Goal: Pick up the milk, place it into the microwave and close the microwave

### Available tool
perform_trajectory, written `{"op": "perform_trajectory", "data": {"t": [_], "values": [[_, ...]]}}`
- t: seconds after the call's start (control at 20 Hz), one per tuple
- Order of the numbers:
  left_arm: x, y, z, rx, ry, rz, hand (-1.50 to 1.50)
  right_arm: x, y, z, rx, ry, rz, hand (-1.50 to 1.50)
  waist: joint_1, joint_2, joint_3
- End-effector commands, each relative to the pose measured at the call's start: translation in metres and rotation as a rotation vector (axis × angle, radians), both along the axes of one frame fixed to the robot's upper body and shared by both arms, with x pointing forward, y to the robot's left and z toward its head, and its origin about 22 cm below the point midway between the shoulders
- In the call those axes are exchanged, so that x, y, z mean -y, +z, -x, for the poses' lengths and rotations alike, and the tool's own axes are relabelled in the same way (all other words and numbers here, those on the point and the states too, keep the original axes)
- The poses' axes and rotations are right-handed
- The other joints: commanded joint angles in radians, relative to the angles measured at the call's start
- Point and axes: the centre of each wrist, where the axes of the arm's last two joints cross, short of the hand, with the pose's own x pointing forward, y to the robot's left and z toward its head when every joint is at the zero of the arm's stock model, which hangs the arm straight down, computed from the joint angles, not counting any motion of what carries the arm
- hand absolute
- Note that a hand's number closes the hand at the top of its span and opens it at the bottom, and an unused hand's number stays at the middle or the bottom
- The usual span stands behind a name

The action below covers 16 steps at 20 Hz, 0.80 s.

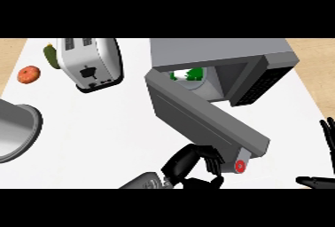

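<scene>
At the door's free end: the left hand [195,165] has its fingers curled against the microwave door [203,119], beside the red-tipped handle [240,166].
Right hand [325,150]: spread and idle at the view's right edge.
Milk [189,74]: the green-and-white carton stands inside the microwave [222,55], behind the half-open door.
Step, judged: closing the door.
Doing it well: push near the handle, sweeping along the door's arc until it seats.
</scene>
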Motion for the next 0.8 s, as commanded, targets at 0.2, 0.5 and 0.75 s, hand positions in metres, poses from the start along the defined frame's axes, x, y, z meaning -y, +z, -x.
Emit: {"op": "perform_trajectory", "data": {"t": [0.2, 0.5, 0.75], "values": [[0.020, 0.036, -0.031, 0.059, 0.068, 0.045, 1.50, -0.006, 0.021, -0.018, 0.049, 0.142, -0.021, -1.50, -0.072, 0.013, -0.001], [0.026, 0.058, -0.056, 0.161, 0.133, 0.062, 1.50, -0.010, 0.040, -0.034, 0.061, 0.199, -0.006, -1.50, -0.120, 0.023, -0.001], [0.032, 0.078, -0.075, 0.189, 0.175, 0.080, 1.50, -0.014, 0.056, -0.049, 0.117, 0.213, -0.009, -1.50, -0.167, 0.038, 0.003]]}}
